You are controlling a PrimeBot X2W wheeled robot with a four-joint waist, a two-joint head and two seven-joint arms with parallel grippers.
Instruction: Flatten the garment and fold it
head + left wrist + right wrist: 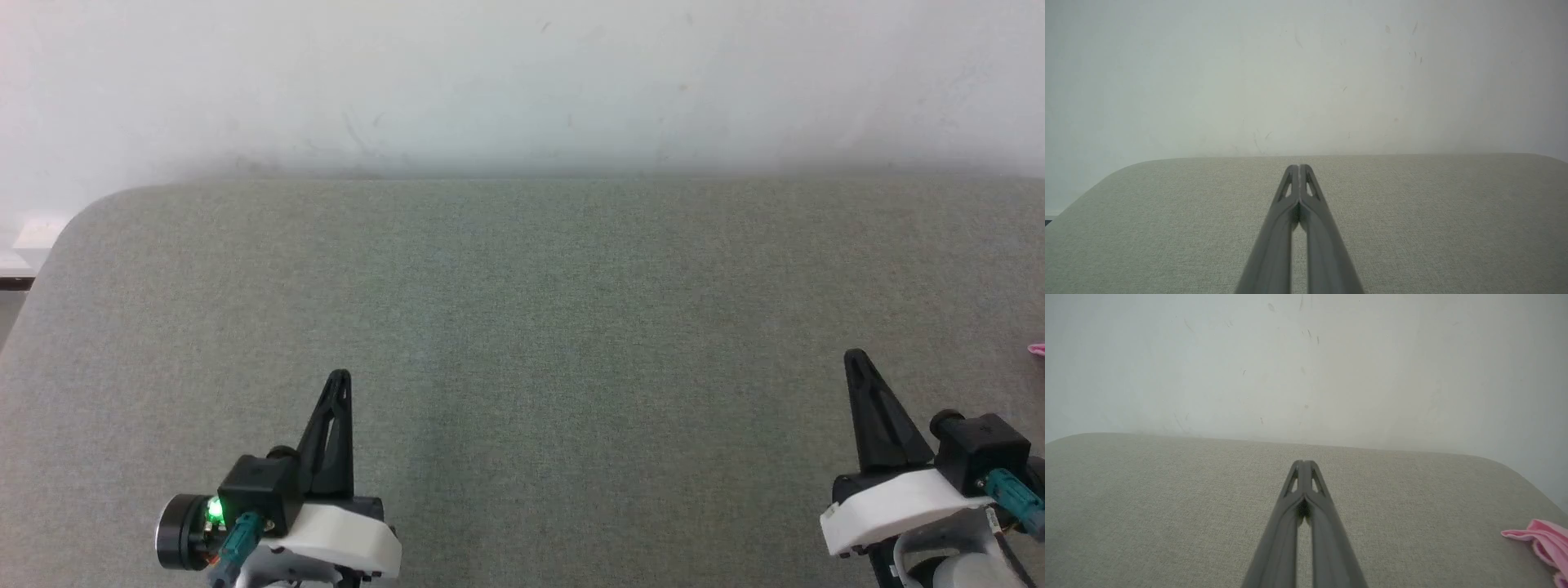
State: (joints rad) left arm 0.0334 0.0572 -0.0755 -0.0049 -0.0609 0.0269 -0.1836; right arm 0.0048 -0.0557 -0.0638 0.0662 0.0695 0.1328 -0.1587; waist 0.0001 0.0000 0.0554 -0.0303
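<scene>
A grey-green fabric-covered table [522,327] with rounded corners spreads across the head view, its far edge meeting a pale, scuffed wall [522,82]. The left gripper [340,380] sits at the lower left of that view, its two dark fingers pressed together into one narrow point that aims toward the wall; a small green light [215,511] glows on the black module at its wrist. The right gripper [855,357] sits at the lower right, its fingers likewise pressed together and empty. In the left wrist view the left gripper [1299,167] shows both fingers meeting at the tips, with only a thin slit lower down between them and nothing held, above bare cloth surface. In the right wrist view the right gripper [1303,462] looks the same: tips touching, jaws closed on nothing. The garment [1545,535], a bunched heap of pink fabric, lies on the table at the lower right of the right wrist view, near the table's rounded right-hand corner and cut off by the frame edge, so its full shape cannot be told. In the head view only a tiny pink sliver of the garment [1037,350] shows at the far right edge, to the right of the right gripper and apart from it. Neither gripper touches it.
</scene>
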